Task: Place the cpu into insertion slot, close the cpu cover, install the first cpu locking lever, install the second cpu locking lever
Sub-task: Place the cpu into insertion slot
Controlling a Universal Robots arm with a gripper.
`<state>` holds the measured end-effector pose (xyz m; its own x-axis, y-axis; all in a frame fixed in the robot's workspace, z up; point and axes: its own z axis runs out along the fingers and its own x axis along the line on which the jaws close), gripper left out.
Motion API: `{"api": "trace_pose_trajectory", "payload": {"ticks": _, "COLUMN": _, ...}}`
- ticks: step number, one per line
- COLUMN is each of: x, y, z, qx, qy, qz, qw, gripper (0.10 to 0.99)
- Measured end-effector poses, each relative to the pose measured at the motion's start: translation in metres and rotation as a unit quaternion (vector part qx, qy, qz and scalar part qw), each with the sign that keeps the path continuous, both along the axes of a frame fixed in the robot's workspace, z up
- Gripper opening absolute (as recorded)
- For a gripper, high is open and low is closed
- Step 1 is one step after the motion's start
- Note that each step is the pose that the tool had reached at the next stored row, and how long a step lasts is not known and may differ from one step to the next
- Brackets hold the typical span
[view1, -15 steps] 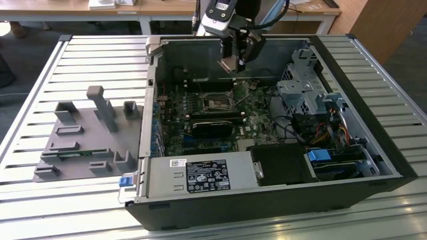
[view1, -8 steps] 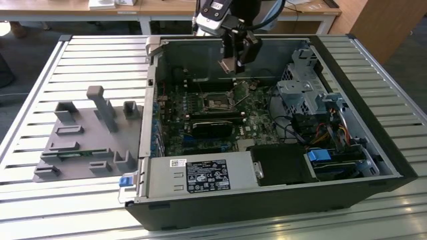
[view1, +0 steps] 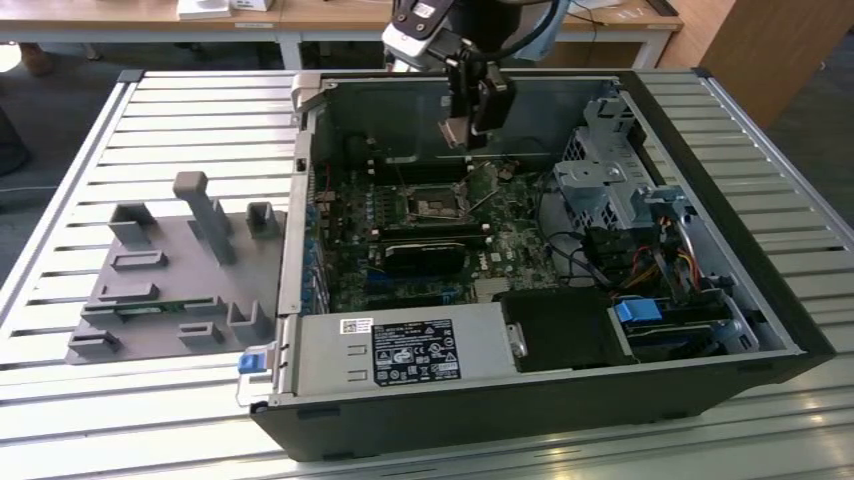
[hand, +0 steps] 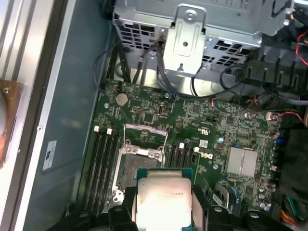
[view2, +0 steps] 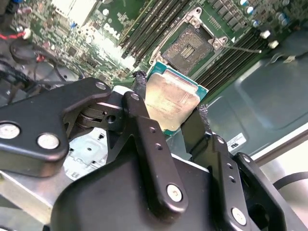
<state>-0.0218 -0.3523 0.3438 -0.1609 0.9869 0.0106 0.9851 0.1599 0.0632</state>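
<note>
My gripper [view1: 461,135] hangs above the open computer case [view1: 747,330], shut on the cpu [view2: 171,98], a square chip with a silvery-beige top and green edge, also seen as the cpu [hand: 162,202] in the first wrist view. The black fingers [view2: 144,130] clamp the chip on two opposite sides. Below it on the motherboard lies the insertion slot [view2: 193,44], a square socket with a dark centre, also seen as the insertion slot [hand: 137,166] and the insertion slot [view1: 438,207]. The cpu cover [hand: 146,133] stands flipped open at the socket's edge. The chip is held clear above the socket, apart from it.
Black memory slots [hand: 102,168] flank the socket. A metal drive cage [view1: 607,185] and bundled cables [view1: 627,265] fill the case on the exterior view's right. The power supply [view1: 400,350] sits at the case front. A grey fixture plate [view1: 167,275] lies on the slatted table at the exterior view's left.
</note>
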Motion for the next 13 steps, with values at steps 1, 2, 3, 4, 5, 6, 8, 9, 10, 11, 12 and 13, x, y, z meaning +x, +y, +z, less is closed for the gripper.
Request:
{"api": "trace_pose_trajectory", "payload": {"ticks": 1, "x": -0.0002, "y": 0.0000, "z": -0.0002, "qx": 0.0000, "qy": 0.0000, "qz": -0.007, "qw": 1.0000, "gripper": 0.541}}
{"api": "trace_pose_trajectory", "payload": {"ticks": 2, "x": -0.0006, "y": 0.0000, "z": -0.0004, "qx": 0.0000, "qy": 0.0001, "qz": -0.013, "qw": 0.9999, "gripper": 0.541}}
{"api": "trace_pose_trajectory", "payload": {"ticks": 3, "x": -0.0010, "y": 0.0000, "z": -0.0005, "qx": -0.0001, "qy": 0.0001, "qz": -0.017, "qw": 0.9999, "gripper": 0.541}}
{"api": "trace_pose_trajectory", "payload": {"ticks": 4, "x": -0.0015, "y": 0.0001, "z": -0.0008, "qx": -0.0001, "qy": 0.0000, "qz": -0.020, "qw": 0.9998, "gripper": 0.541}}
{"api": "trace_pose_trajectory", "payload": {"ticks": 5, "x": -0.0023, "y": 0.0002, "z": -0.0011, "qx": -0.0001, "qy": 0.0000, "qz": -0.022, "qw": 0.9998, "gripper": 0.541}}
{"api": "trace_pose_trajectory", "payload": {"ticks": 6, "x": -0.0031, "y": 0.0004, "z": -0.0015, "qx": 0.0000, "qy": 0.0000, "qz": -0.025, "qw": 0.9997, "gripper": 0.541}}
{"api": "trace_pose_trajectory", "payload": {"ticks": 8, "x": -0.0040, "y": 0.0006, "z": -0.0022, "qx": 0.0000, "qy": 0.0000, "qz": -0.035, "qw": 0.9994, "gripper": 0.541}}
{"api": "trace_pose_trajectory", "payload": {"ticks": 9, "x": -0.0044, "y": 0.0007, "z": -0.0025, "qx": 0.0001, "qy": 0.0000, "qz": -0.040, "qw": 0.9992, "gripper": 0.541}}
{"api": "trace_pose_trajectory", "payload": {"ticks": 10, "x": -0.0048, "y": 0.0008, "z": -0.0027, "qx": 0.0000, "qy": 0.0000, "qz": -0.046, "qw": 0.9989, "gripper": 0.541}}
{"api": "trace_pose_trajectory", "payload": {"ticks": 11, "x": -0.0049, "y": 0.0008, "z": -0.0031, "qx": -0.0001, "qy": 0.0001, "qz": -0.049, "qw": 0.9988, "gripper": 0.541}}
{"api": "trace_pose_trajectory", "payload": {"ticks": 12, "x": -0.0049, "y": 0.0008, "z": -0.0037, "qx": -0.0001, "qy": 0.0001, "qz": -0.049, "qw": 0.9988, "gripper": 0.541}}
{"api": "trace_pose_trajectory", "payload": {"ticks": 13, "x": -0.0050, "y": 0.0008, "z": -0.0044, "qx": -0.0001, "qy": 0.0004, "qz": -0.050, "qw": 0.9988, "gripper": 0.541}}
